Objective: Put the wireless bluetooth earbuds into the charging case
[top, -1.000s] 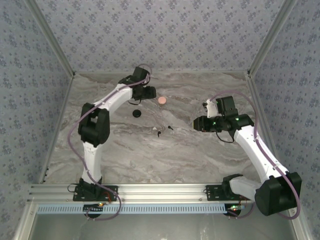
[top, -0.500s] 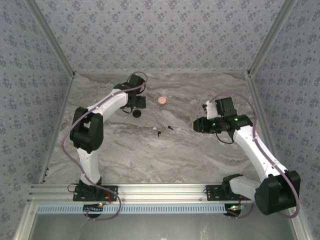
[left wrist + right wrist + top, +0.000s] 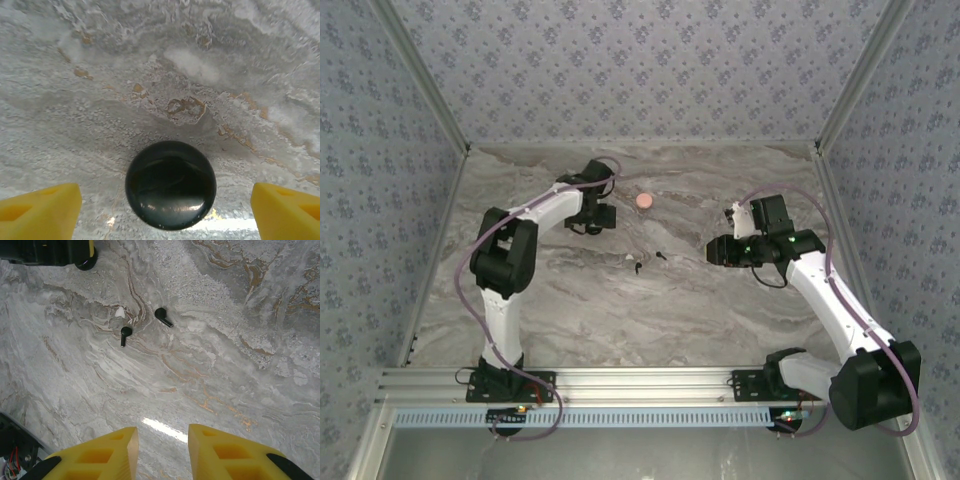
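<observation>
Two tiny black stemmed earbuds (image 3: 125, 334) (image 3: 162, 316) lie loose on the marble, seen small at mid-table as earbud one (image 3: 638, 266) and earbud two (image 3: 661, 255). The charging case (image 3: 170, 185), a round glossy black disc with its lid closed, rests on the table. My left gripper (image 3: 165, 217) is open, and the case sits between its widely spread yellow fingers (image 3: 40, 207), untouched. From above, the left gripper (image 3: 595, 217) covers the case. My right gripper (image 3: 161, 447) is open and holds nothing. It hovers well short of the earbuds, at the right gripper (image 3: 715, 250) position in the top view.
A small pink disc (image 3: 645, 200) lies behind the earbuds. A tiny white fleck (image 3: 120, 313) sits beside the nearer earbud. The marble table (image 3: 620, 310) is walled by patterned panels, with an aluminium rail (image 3: 640, 380) at the near edge. The left gripper's body (image 3: 50, 252) shows in the right wrist view.
My left gripper has swung from the back of the table, near the pink disc, down over the black case. The right arm and the earbuds have not moved.
</observation>
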